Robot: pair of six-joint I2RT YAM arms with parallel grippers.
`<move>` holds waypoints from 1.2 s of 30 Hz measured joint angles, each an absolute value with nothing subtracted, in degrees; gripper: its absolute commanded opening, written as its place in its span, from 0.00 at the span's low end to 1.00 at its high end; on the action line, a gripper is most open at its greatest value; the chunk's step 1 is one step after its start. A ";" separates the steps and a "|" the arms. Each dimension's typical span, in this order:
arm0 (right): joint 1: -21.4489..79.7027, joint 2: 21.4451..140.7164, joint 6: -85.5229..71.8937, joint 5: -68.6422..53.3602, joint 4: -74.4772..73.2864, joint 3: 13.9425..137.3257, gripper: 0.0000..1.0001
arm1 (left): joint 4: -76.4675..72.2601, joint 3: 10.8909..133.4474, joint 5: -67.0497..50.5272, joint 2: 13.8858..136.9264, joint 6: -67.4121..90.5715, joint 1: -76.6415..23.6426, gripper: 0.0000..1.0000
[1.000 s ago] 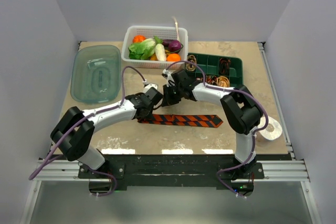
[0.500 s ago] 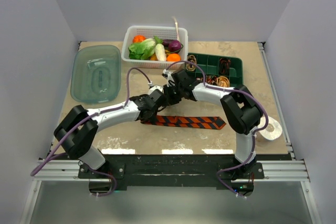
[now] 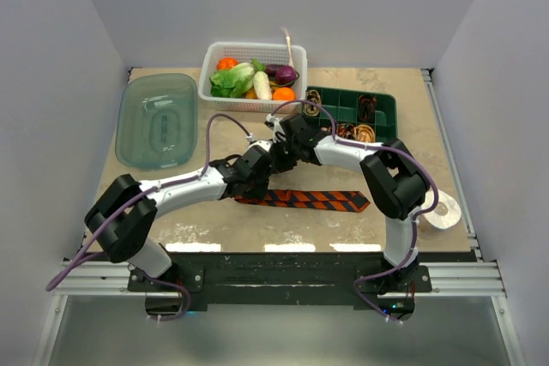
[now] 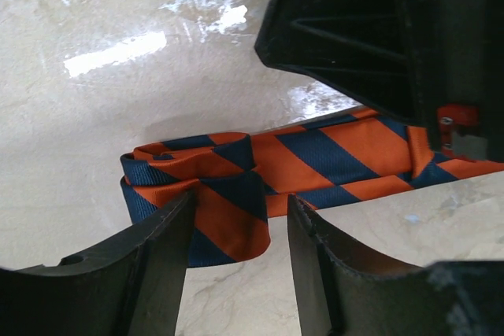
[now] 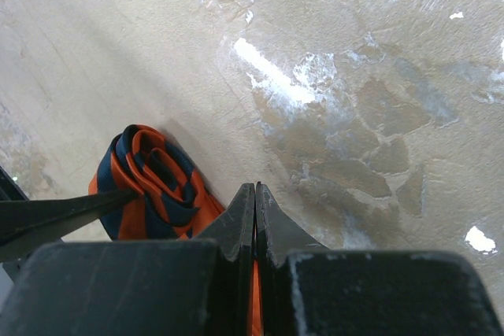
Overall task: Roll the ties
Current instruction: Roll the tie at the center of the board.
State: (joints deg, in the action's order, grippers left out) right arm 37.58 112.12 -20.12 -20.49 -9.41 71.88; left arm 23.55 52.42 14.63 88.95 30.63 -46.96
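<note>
At counter (image 3: 257,225) centre: left hand (image 4: 240,206) parted, straddling coiled end of striped tie (image 4: 315,155); right hand (image 5: 254,194) closed, empty, just behind tie's flat length.

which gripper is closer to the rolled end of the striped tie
Left: the left gripper straddles the rolled end; the right gripper is closed and empty, just behind the striped tie.

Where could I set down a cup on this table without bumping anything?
Bare patches: the strip between the tie and the near edge, and the stretch between the tray and the right edge, behind the tape. Crowded: the back row of bin, basket and tray.
</note>
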 measured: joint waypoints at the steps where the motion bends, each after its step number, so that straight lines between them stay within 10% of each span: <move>1: 37.58 112.12 -19.99 -20.49 -9.45 71.83 0.00 | 23.16 52.25 14.22 88.77 30.61 -46.96 0.59; 17: 37.95 105.23 -18.57 -20.49 -9.87 70.61 0.00 | 21.74 50.59 11.35 78.43 30.96 -43.18 0.71; 36: 48.27 106.76 -18.33 -20.43 -11.60 73.08 0.00 | 5.54 32.64 -21.43 68.60 35.27 -15.31 0.72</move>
State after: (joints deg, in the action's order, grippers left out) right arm 48.27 106.76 -18.33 -20.43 -11.60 73.08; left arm 5.54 32.64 -21.43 68.60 35.27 -15.31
